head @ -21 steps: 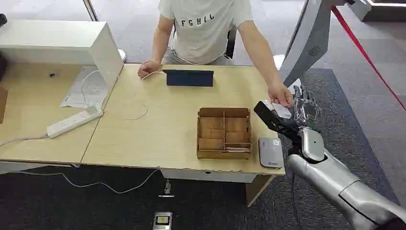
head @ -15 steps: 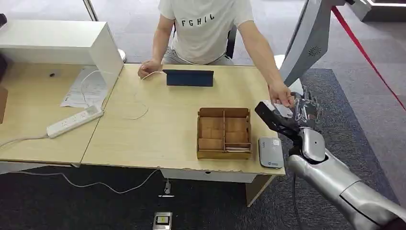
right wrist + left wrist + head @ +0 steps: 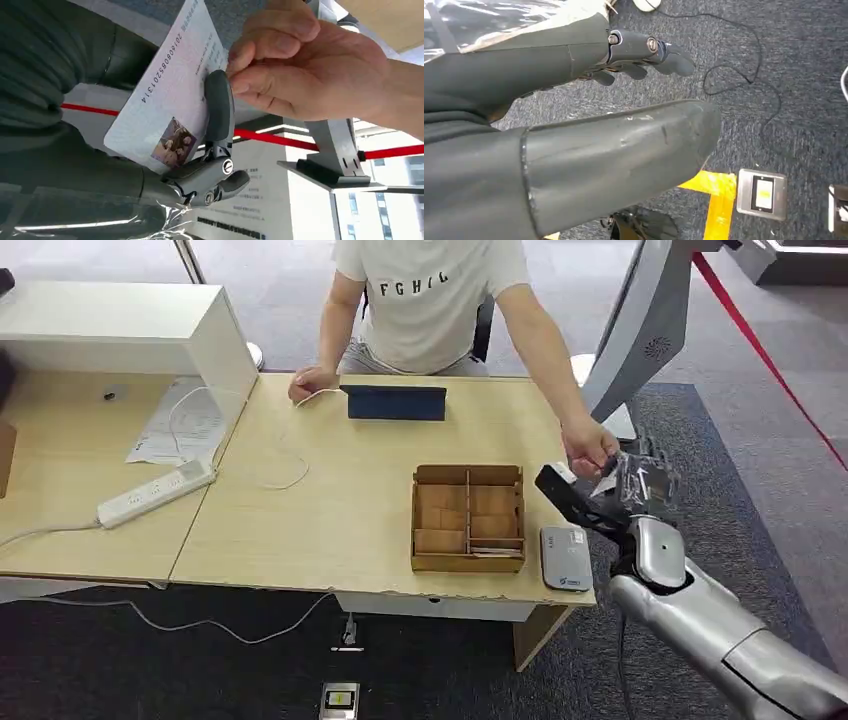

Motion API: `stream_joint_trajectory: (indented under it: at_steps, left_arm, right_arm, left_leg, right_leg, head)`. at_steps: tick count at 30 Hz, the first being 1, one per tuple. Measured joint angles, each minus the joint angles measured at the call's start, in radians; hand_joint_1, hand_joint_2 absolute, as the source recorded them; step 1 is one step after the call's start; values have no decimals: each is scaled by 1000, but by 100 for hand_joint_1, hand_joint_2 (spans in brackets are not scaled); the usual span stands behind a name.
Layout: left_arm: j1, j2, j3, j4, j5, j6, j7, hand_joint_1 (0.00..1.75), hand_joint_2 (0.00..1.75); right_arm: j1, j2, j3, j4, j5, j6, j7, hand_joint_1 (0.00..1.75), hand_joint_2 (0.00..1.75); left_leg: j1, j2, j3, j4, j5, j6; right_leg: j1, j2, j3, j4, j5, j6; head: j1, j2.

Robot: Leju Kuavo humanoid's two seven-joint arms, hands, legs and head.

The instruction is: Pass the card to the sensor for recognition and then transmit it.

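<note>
Fingers (image 3: 219,107) of the right hand (image 3: 610,495) press the card (image 3: 170,100) against the thumb, so that hand holds it, raised just off the desk's (image 3: 330,520) right edge. A person's hand (image 3: 300,65) pinches the card's far end at the same moment (both grip it at once). Judged from this, the step in hand is the handover. The sensor (image 3: 566,558) lies on the desk at about 7 o'clock from the right hand, just beside the tray (image 3: 468,517). Next, the person's fingers would need to ease off so the card slides free without bending. The left hand (image 3: 639,55) hangs over the carpet, fingers loosely apart, holding nothing.
</note>
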Motion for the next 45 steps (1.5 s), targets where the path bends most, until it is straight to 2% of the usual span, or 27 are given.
stream_joint_trajectory:
  at_steps: [10,17,23,34,45]
  left_arm:
    - [0,0,3,0,-12,0,2,0,0]
    - [-1,0,8,0,-28,9,11,0,0]
    - [-2,0,27,0,-34,20,12,0,0]
    - [-2,0,41,0,-33,34,17,0,0]
    - [-3,0,73,0,-25,83,42,0,0]
  right_arm:
    - [31,-8,-6,-30,0,13,-20,175,175]
    - [59,0,-19,-24,-29,10,-87,175,175]
    - [72,29,-29,19,-58,6,-150,175,175]
    - [81,64,-29,79,-69,3,-175,175,175]
    - [82,112,-29,174,-113,3,-232,175,175]
  left_leg:
    - [0,0,0,0,0,0]
    - [0,0,0,0,0,0]
    - [0,0,0,0,0,0]
    - [0,0,0,0,0,0]
    - [0,0,0,0,0,0]
  right_leg:
    - [0,0,0,0,0,0]
    - [0,0,0,0,0,0]
    - [0,0,0,0,0,0]
    - [0,0,0,0,0,0]
    - [0,0,0,0,0,0]
  head:
    - [0,0]
    - [0,0]
    - [0,0]
    - [0,0]
    - [0,0]
